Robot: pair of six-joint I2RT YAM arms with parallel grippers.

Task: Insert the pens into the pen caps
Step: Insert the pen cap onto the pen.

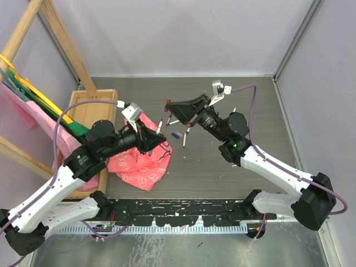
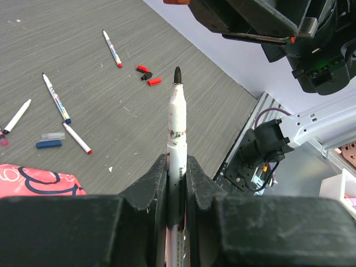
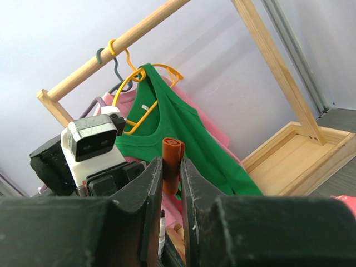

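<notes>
Nearest us, our left gripper is clamped tight round a pen. The barrel sits deep between the fingers and the black tip pokes out free, we reckon so it can slide into a cap. Facing it, our right gripper pinches a dark red cap by its sides. Both are held up off the bench. Down on the grey wood-grain top, spare pens and red caps lie scattered, with a blue cap and a pink cloth to the left. Far left stands a wooden rack with a green top, and there are pale walls all round.
</notes>
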